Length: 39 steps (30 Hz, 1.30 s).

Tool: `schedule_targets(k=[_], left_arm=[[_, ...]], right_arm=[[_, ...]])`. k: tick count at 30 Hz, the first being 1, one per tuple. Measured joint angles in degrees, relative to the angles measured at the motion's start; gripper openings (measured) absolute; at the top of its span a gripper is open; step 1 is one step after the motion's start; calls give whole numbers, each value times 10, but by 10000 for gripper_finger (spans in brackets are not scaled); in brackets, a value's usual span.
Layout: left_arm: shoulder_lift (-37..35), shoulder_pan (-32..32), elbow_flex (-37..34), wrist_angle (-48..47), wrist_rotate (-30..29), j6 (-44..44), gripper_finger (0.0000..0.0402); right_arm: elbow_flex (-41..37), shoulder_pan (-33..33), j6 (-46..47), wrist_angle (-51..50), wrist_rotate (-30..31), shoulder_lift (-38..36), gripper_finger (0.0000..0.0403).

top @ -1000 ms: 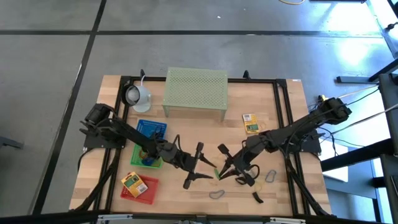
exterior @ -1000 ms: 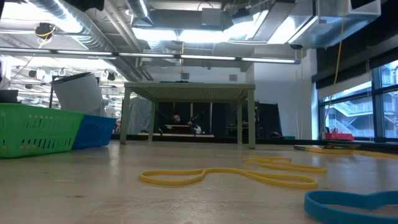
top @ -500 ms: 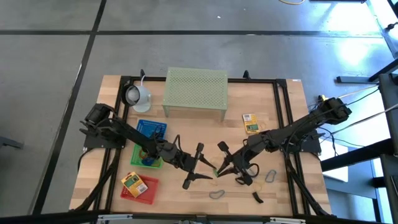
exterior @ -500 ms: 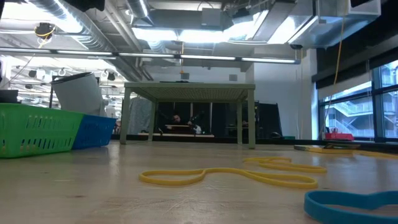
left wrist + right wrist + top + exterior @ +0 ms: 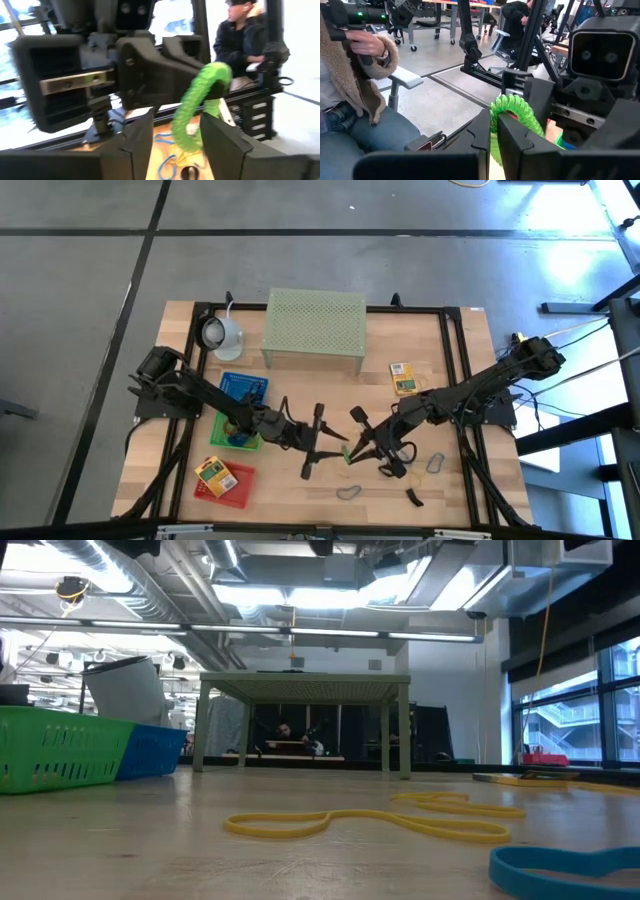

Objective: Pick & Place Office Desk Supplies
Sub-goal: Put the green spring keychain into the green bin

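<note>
A green loop [image 5: 347,453] hangs in the air over the table's middle, held by my right gripper [image 5: 353,450], which is shut on it. My left gripper [image 5: 318,446] faces it from the table's left, open. In the left wrist view its two fingers stand on either side of the green loop [image 5: 196,114], and I see no touch. Other supplies lie near the table's near edge: a grey loop [image 5: 347,492], a black clip [image 5: 412,498] and a pale loop [image 5: 436,464]. One yellow box [image 5: 403,378] lies right of the mesh stand, another yellow box [image 5: 213,472] in the red basket. My right gripper pinches the green loop between its two fingers, which lie across the loop's band [image 5: 496,111]. The fingers come level from the table's right side. The loop is lifted clear of the table and arches out beyond the fingertips [image 5: 514,134].
The pale green mesh stand [image 5: 314,328] and the white lamp-like object [image 5: 220,333] stand at the far side. Blue [image 5: 243,388], green [image 5: 232,437] and red [image 5: 228,485] baskets sit at the left. Yellow loops [image 5: 370,823] and a blue loop [image 5: 570,865] lie on the table. People sit beyond the table.
My left gripper's fingers have drawn closer together around the green loop, without shutting on it. My right gripper has kept still with the loop.
</note>
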Motion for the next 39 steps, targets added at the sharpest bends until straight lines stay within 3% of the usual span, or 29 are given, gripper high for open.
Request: schedule_targets(k=[11, 18, 29, 39], left_arm=[[0, -8, 0, 0, -29, 3, 11], [0, -21, 0, -4, -68, 4, 10], [1, -30, 0, -18, -115, 5, 5], [0, -43, 0, -16, -158, 34, 4]], right_arm=[[0, -1, 38, 0, 20, 0, 23], [0, -7, 96, -13, 68, -1, 66], [0, -7, 124, -38, 30, -1, 174], [0, -20, 161, -137, 36, -41, 184]])
